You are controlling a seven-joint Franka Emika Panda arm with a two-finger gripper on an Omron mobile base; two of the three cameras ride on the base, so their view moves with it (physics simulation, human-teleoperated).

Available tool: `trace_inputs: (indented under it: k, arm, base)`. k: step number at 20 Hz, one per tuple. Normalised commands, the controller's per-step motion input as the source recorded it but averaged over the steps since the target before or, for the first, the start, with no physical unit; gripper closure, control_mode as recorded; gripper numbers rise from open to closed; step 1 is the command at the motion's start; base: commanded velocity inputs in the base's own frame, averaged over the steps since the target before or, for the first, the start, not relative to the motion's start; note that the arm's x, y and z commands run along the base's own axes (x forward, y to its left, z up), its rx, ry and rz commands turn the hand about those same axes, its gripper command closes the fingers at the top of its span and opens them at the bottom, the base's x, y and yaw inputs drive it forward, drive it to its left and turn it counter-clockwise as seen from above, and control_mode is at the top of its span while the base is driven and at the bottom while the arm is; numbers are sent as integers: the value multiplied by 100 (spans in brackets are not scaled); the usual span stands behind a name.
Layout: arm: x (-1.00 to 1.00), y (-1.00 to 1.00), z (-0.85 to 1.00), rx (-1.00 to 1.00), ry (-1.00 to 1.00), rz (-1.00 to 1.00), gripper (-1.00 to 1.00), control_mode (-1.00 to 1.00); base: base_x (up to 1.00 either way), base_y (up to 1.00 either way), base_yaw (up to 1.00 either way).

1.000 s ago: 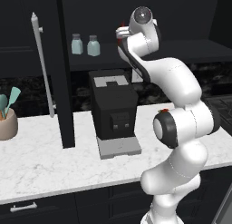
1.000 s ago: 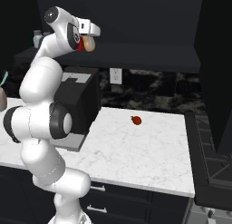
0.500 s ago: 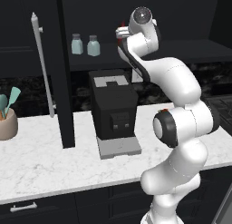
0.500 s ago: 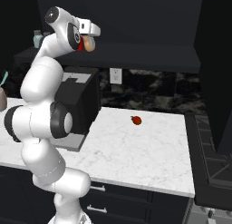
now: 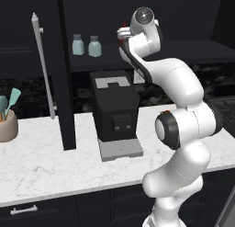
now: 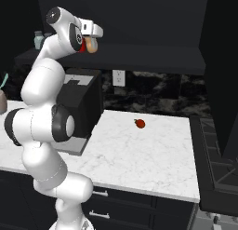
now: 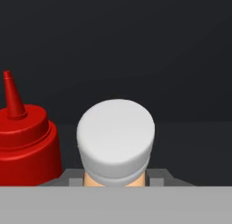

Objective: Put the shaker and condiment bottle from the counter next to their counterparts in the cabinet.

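Squat orange-tan condiment bottle with pale cap (image 7: 115,143), pinched between fingers (image 6: 91,42) at cabinet shelf height, just beside tall red squeeze bottle (image 7: 25,139); sideways drift could topple that neighbour.

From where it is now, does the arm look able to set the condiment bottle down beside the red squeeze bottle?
Probably yes. The tool carries the condiment bottle at shelf height, with the red squeeze bottle close beside it and nothing between them.

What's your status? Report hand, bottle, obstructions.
Hand shut on condiment bottle, up at cabinet shelf height. Red squeeze bottle right beside it. Two shakers already together on shelf. Nothing seen blocking.
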Motion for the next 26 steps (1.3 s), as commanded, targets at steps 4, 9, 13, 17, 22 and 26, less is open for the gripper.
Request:
trace_inputs:
  k: [4,9,13,17,22,26]
  arm:
    - [3,0,-22,0,0,0,100,-100]
    - [0,0,-22,0,0,0,100,-100]
    - [3,2,-25,0,0,0,-100,-100]
    - [2,0,-16,0,0,0,-100,-100]
    - [0,0,-10,0,0,0,-100,-100]
    - [0,0,-7,0,0,0,-100,-100]
  base:
    - [0,0,0]
    - [0,0,0]
    - [0,0,0]
    - [0,0,0]
    - [0,0,0]
    - [0,0,0]
